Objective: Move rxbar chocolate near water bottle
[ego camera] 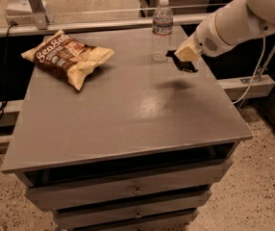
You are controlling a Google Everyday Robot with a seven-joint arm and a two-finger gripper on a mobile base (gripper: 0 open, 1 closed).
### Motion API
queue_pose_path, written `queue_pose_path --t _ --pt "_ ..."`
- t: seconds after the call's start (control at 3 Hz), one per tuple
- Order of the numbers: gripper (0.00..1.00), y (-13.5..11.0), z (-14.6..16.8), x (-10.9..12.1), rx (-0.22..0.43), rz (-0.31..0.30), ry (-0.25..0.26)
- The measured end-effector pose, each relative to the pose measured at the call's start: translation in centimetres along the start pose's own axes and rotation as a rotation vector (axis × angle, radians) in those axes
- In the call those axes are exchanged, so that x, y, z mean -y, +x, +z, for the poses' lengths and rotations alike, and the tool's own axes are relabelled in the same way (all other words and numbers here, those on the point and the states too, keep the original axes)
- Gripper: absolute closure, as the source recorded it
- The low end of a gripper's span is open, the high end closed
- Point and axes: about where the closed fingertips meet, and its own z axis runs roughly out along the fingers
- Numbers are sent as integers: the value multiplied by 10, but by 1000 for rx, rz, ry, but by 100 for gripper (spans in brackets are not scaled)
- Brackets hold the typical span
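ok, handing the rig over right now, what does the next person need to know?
Pincer: shut on the rxbar chocolate, held in the air just right of the water bottle. Its shadow falls on the table below, so the bar is not down yet.
Water bottle: upright near the table's back edge. The chip bag lies at back left, out of the way.
Done: bar grasped, lifted and beside the bottle.
Left: lower it onto the table next to the bottle, release, pull the arm away.
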Motion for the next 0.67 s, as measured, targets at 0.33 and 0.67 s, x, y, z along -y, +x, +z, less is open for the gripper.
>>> queue_pose_path --t 0.33,0.67 --pt "100 6 26 27 15 10 -4" --pt "100 12 50 45 15 19 -3"
